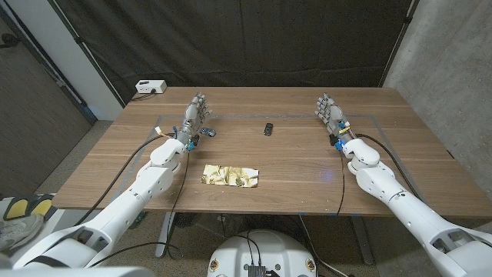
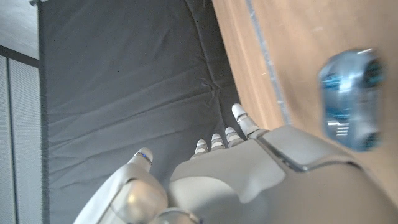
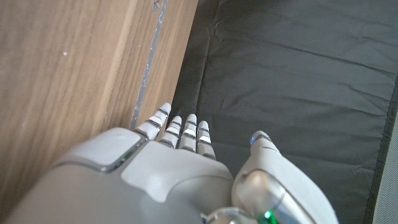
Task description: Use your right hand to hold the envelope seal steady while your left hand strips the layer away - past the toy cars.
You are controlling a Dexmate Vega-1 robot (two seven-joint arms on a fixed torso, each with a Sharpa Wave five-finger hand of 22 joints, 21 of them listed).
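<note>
Left hand (image 1: 196,115): stood near the table's far left corner, fingers (image 2: 239,119) extended and apart, grasping nothing. In the left wrist view its fingertips reached past the table's far edge toward the black curtain (image 2: 124,93).

Right hand (image 1: 330,114): stood near the table's far right corner, fingers (image 3: 186,127) straight, close together, thumb apart, released and grasping nothing. In the right wrist view its fingertips lay at the table's far edge, the curtain beyond.

Blue car (image 1: 207,133): toy car on the table, just beside the left hand on its inner side; whether it touched the hand could not be told. Seen blurred in the left wrist view (image 2: 351,99), translucent blue.

Dark car (image 1: 267,128): small toy on the table, about midway between the two hands, toward the far edge, well apart from both.

Envelope (image 1: 230,175): gold, crinkled, lying flat near the middle of the table, toward the near edge, nearer than both cars and well apart from either hand. Its seal strip was too small to make out.

Table (image 1: 307,165): wooden, with a pale tape line along the far edge.

White box (image 1: 150,87): on the table's far left corner, with a cable attached.
</note>
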